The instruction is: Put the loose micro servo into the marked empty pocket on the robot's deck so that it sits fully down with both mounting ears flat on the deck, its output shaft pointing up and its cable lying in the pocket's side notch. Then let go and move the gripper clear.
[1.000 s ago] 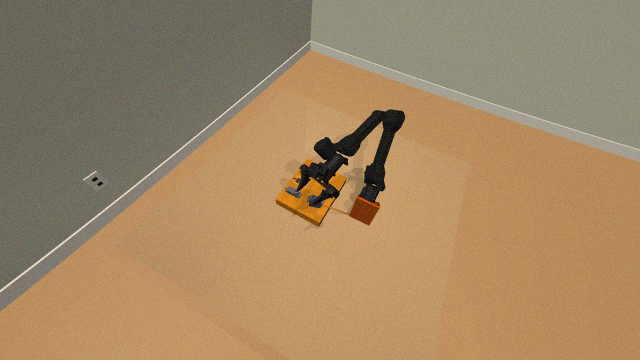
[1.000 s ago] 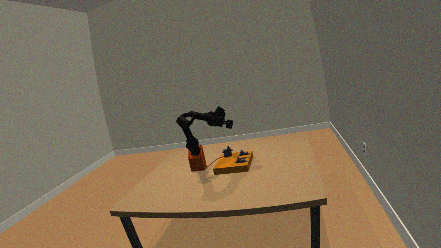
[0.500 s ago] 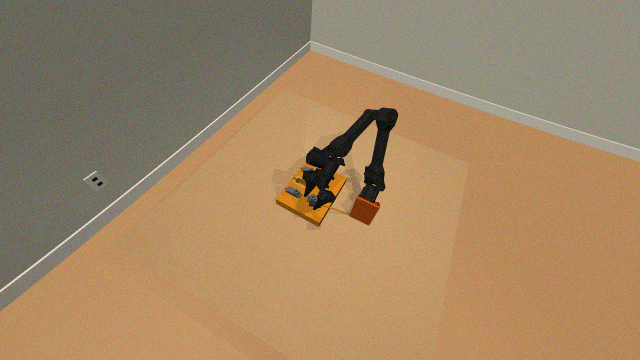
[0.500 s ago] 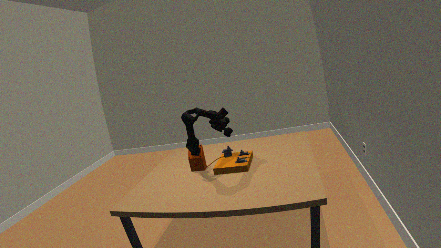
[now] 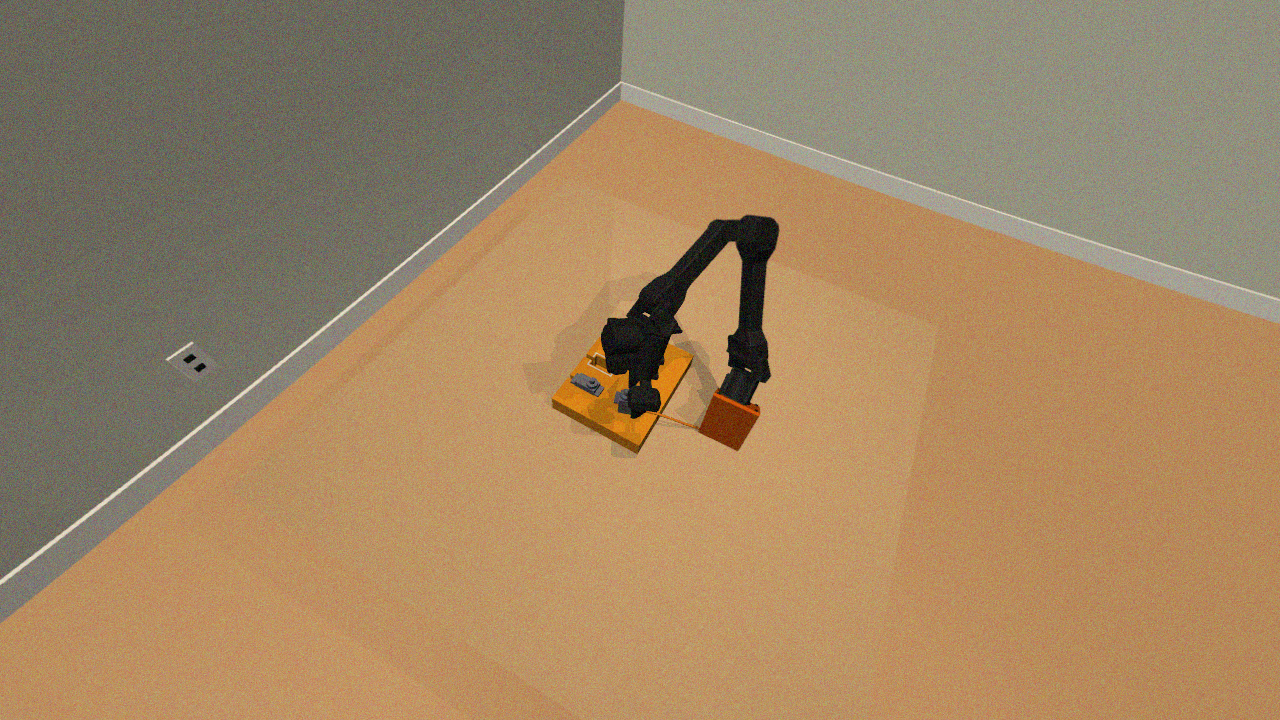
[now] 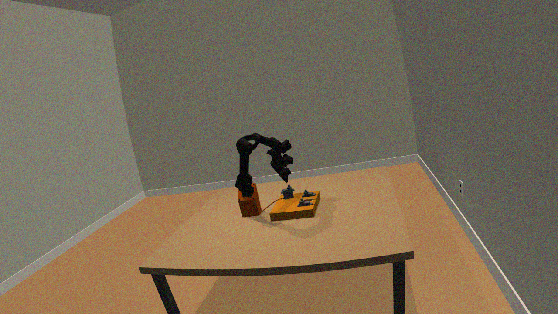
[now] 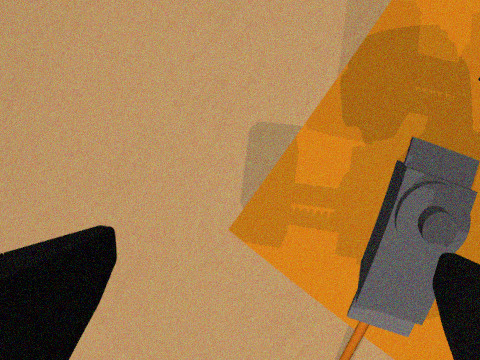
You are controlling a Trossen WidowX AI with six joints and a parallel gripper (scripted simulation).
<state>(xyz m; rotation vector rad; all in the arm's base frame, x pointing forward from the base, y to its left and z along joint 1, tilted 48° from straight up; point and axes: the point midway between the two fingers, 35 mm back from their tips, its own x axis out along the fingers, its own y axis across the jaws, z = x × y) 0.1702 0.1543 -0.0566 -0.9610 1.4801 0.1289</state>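
The loose grey micro servo point(image 5: 622, 402) point(image 6: 287, 192) point(image 7: 395, 270) stands upright on the orange deck point(image 5: 606, 429) point(image 6: 292, 214) point(image 7: 310, 280), shaft up. Its orange cable point(image 5: 677, 420) point(image 6: 270, 205) point(image 7: 354, 342) runs toward the arm's base. The white-outlined empty pocket point(image 5: 600, 369) shows in the top view, partly hidden by the arm. My gripper point(image 7: 279, 260) is open and empty, above the deck's edge. In the wrist view the right finger overlaps the servo's lower right side and the left finger is over the table; contact cannot be told. The servo is off-centre between the fingers.
Two seated servos show on the deck in the exterior view, a nearer one point(image 5: 586, 384) point(image 6: 304, 203) and a farther one point(image 6: 308, 194). The arm's orange base block point(image 5: 729, 421) point(image 6: 249, 207) stands beside the deck. The table's edge point(image 6: 273, 270) is in front in the exterior view.
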